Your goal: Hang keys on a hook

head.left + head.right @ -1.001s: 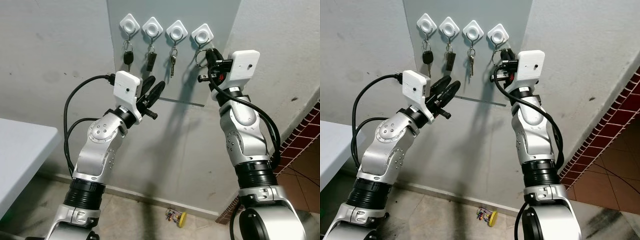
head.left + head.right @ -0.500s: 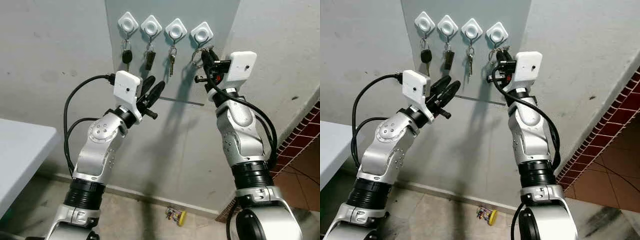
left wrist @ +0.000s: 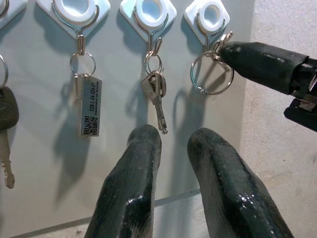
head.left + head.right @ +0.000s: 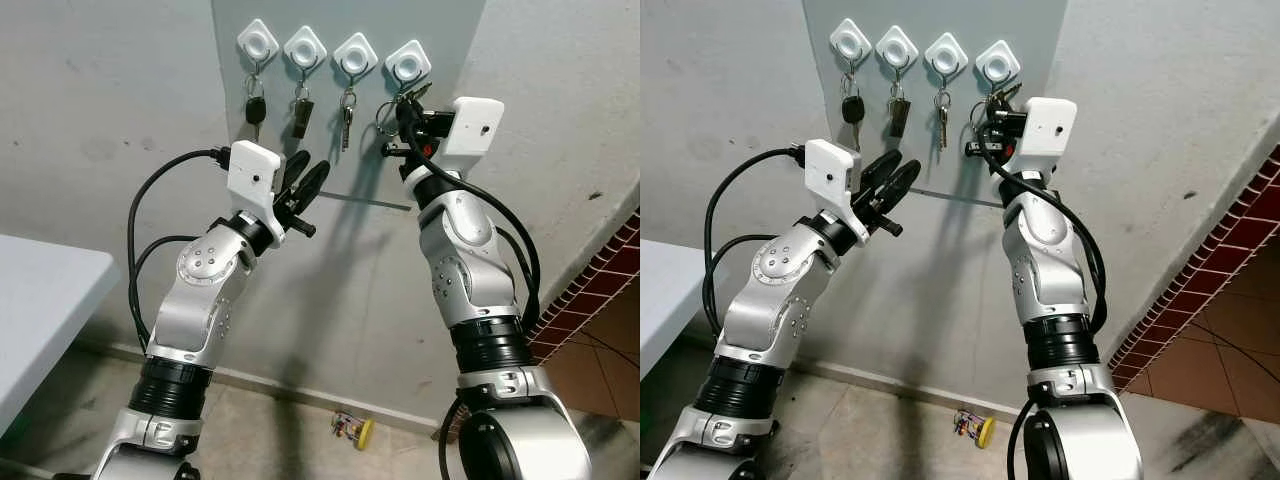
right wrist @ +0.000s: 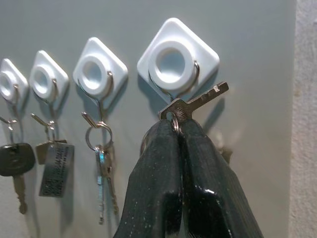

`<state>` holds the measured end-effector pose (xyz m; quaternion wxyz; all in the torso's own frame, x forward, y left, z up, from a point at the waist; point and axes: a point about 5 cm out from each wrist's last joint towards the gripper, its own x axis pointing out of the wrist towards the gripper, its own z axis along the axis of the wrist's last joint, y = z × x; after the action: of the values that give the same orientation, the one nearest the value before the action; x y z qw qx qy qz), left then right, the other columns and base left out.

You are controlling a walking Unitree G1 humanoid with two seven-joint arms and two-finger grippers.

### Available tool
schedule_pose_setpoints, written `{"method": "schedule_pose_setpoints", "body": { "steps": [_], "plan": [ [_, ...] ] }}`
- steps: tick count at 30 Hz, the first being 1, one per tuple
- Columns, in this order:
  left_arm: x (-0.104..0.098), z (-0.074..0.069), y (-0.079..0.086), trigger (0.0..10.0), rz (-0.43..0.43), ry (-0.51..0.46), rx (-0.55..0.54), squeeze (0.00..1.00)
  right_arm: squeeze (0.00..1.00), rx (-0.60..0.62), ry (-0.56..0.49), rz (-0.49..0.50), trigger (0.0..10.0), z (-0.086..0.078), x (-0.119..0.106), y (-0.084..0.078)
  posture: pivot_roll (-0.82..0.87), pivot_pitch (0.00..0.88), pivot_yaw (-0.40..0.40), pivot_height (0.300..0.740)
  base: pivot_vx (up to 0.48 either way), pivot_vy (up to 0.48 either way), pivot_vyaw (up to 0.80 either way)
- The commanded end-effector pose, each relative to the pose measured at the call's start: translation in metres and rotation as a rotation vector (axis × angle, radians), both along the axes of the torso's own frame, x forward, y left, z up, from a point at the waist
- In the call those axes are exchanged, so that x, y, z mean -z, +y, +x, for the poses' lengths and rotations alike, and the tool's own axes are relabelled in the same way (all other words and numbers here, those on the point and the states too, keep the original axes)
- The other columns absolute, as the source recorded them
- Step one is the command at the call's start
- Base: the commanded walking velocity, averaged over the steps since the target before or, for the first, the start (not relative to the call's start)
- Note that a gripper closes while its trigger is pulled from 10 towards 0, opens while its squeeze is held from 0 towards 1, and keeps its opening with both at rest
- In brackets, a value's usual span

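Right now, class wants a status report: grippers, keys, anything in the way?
Right gripper shut on the keys, held at the last hook; ring not seen on it yet. Left gripper open, idle below the rack. Other three hooks taken; nothing blocking.

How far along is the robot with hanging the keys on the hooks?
Three white diamond-shaped wall hooks already carry keys, such as the black-headed car key. The right gripper pinches a silver key with its metal ring just under the rightmost white hook. Left to do: slip the ring over that hook's wire and let go. The left gripper hovers open.
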<state>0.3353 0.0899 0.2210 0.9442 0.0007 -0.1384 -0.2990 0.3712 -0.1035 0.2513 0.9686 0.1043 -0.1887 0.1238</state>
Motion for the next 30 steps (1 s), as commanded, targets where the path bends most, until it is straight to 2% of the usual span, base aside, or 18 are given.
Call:
{"method": "schedule_pose_setpoints", "body": {
  "steps": [1, 5, 10, 18, 21, 30],
  "plan": [
    [-0.010, -0.001, -0.003, 10.0, 0.005, -0.040, 0.006, 0.00, 0.00, 0.004, -0.021, 0.008, 10.0, -0.002, -0.003, -0.003, -0.13, 0.000, -0.051, 0.740, 0.000, 0.000, 0.00],
    [-0.009, -0.002, -0.003, 10.0, 0.006, -0.042, 0.006, 0.00, 0.00, -0.037, -0.095, -0.042, 10.0, -0.010, 0.001, -0.004, -0.13, 0.000, -0.051, 0.740, 0.000, 0.000, 0.00],
    [-0.010, -0.002, -0.004, 10.0, 0.006, -0.044, 0.008, 0.00, 0.00, -0.064, -0.121, -0.075, 10.0, -0.019, 0.012, -0.006, -0.13, 0.000, -0.049, 0.740, 0.000, 0.000, 0.00],
    [-0.010, -0.001, -0.005, 10.0, 0.007, -0.044, 0.013, 0.00, 0.00, -0.033, -0.166, -0.012, 10.0, -0.020, 0.002, -0.012, -0.14, 0.000, -0.046, 0.740, 0.000, 0.000, 0.00],
    [-0.010, -0.001, -0.006, 10.0, 0.007, -0.045, 0.014, 0.00, 0.00, -0.014, -0.153, 0.043, 10.0, -0.016, -0.005, -0.013, -0.14, 0.000, -0.045, 0.740, 0.000, 0.000, 0.00],
    [-0.011, -0.002, -0.004, 10.0, 0.008, -0.047, 0.005, 0.00, 0.00, 0.012, -0.110, 0.079, 10.0, -0.008, -0.012, -0.010, -0.13, 0.000, -0.050, 0.740, 0.000, 0.000, 0.00]
  ]
}}
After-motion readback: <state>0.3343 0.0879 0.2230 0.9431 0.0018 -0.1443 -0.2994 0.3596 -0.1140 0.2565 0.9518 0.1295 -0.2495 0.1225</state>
